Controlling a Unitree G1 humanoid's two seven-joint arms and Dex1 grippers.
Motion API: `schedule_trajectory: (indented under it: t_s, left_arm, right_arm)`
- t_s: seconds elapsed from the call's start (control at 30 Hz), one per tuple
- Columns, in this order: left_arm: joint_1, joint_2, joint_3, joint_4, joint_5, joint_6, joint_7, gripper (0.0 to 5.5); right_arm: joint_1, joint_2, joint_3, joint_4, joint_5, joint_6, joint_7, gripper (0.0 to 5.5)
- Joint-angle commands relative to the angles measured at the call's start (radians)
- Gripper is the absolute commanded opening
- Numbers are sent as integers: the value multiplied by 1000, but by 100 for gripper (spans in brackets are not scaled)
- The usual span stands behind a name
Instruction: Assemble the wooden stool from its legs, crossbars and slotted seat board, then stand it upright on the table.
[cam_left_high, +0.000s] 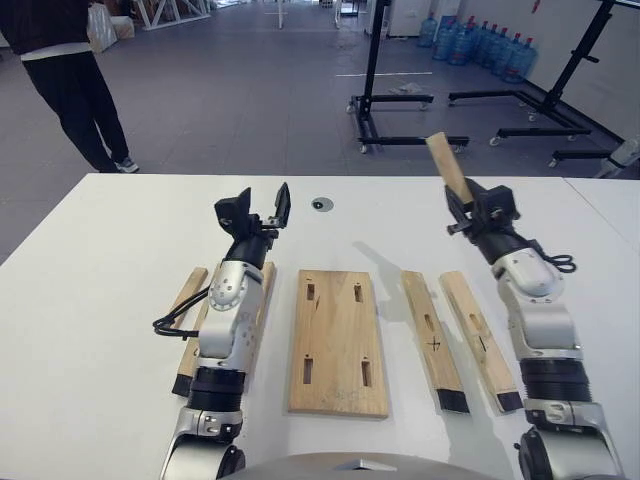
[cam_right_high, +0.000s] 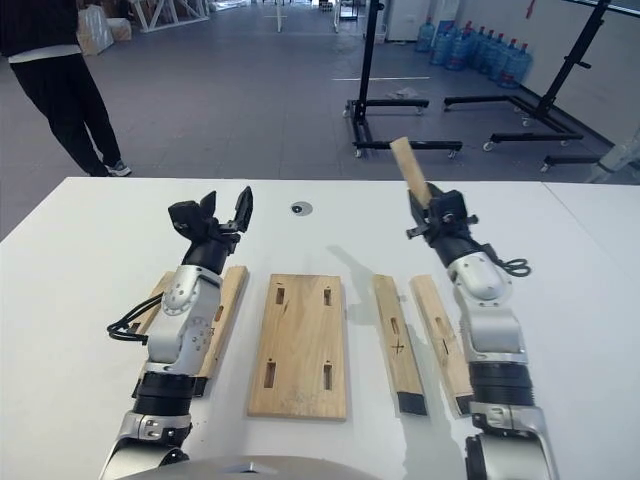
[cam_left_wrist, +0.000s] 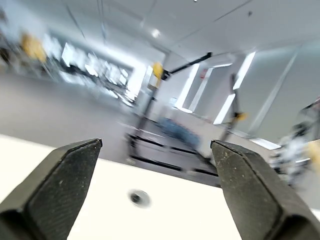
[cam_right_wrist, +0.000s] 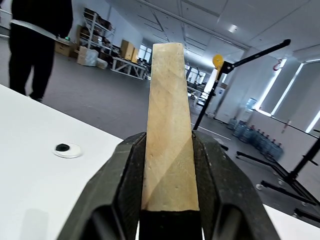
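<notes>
Two pale wooden legs with black-capped ends (cam_left_high: 432, 343) lie just right of the flat slotted wooden seat board (cam_left_high: 338, 343) on the white table (cam_left_high: 90, 290); the one nearer the board bears a pencilled cross. Past their far ends the right gripper (cam_left_high: 466, 203) pinches a short pale wooden bar (cam_left_high: 447, 162), held tilted. The left gripper (cam_left_high: 265, 197) hovers spread above two more legs (cam_left_high: 190, 295); a round grey grommet (cam_left_high: 321, 204) lies beyond.

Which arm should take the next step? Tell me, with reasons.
Right, probably. The right tool holds a raised crossbar, and two slotted legs lie just beside that arm. The left tool is open and empty.
</notes>
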Motion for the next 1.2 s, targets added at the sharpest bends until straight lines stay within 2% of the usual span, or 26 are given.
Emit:
schedule_trajectory:
  t_s: [0.03,0.1,0.2,0.4,0.57,0.8,0.87,0.9,1.0,1.2]
  left_arm:
    - [-14,-66,68,-16,-424,248,-214,399]
    - [-1,-50,60,-24,-502,322,-238,399]
    - [-2,-49,50,-5,-584,418,-254,399]
    - [-3,-50,69,-7,-619,452,-252,399]
    - [5,-68,62,-30,-625,440,-264,317]
    - [15,-54,34,-44,-625,462,-270,198]
    - [24,-28,5,-88,-606,464,-315,171]
    - [28,-17,-9,-110,-595,463,-333,140]
    - [41,-6,-27,-139,-576,462,-350,108]
    - [43,9,-31,-150,-525,458,-346,78]
  right_arm:
    - [33,75,170,-108,-30,-37,67,128]
    - [56,91,222,-155,-16,-22,105,128]
    - [74,131,261,-225,113,96,181,128]
    - [64,126,284,-276,160,207,229,128]
    - [68,76,279,-313,178,294,279,128]
    - [71,-2,281,-313,119,238,325,128]
    - [72,-10,283,-316,118,233,333,128]
    - [73,-14,283,-318,115,233,334,128]
    - [81,-23,281,-332,109,237,330,128]
    - [84,-51,261,-367,102,238,331,128]
